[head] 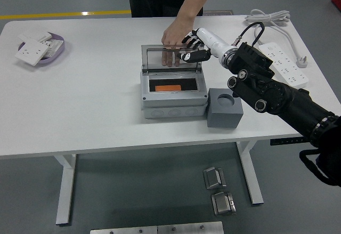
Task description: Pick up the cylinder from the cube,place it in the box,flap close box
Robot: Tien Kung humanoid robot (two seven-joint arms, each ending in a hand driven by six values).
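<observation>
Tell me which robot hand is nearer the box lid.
Right. The right hand is at the upright clear lid's right edge, beside a person's hand behind it. The left hand is out of view.
</observation>
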